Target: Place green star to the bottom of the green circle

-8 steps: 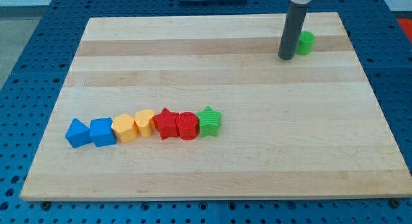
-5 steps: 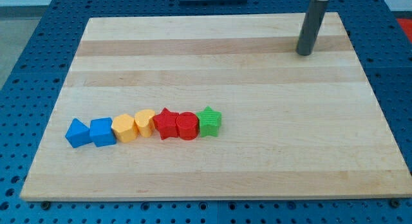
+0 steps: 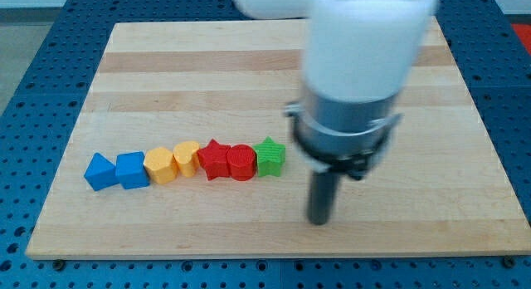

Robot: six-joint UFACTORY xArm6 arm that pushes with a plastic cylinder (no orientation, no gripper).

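Note:
The green star (image 3: 270, 156) sits at the right end of a row of blocks in the lower middle of the wooden board (image 3: 166, 73). My tip (image 3: 319, 219) is moving over the board below and to the right of the star, apart from it. The arm's large white and grey body is blurred and covers the board's upper right. The green circle is hidden behind it.
The row runs left from the star: red cylinder (image 3: 241, 163), red star (image 3: 215, 159), yellow heart (image 3: 187, 157), yellow hexagon (image 3: 159, 165), blue cube (image 3: 132, 170), blue triangle (image 3: 99, 171). A blue pegboard table (image 3: 33, 90) surrounds the board.
My tip has swept from the top right corner, beside the green circle, down to the lower middle of the board. The arm now hides the green circle. The blocks have not moved.

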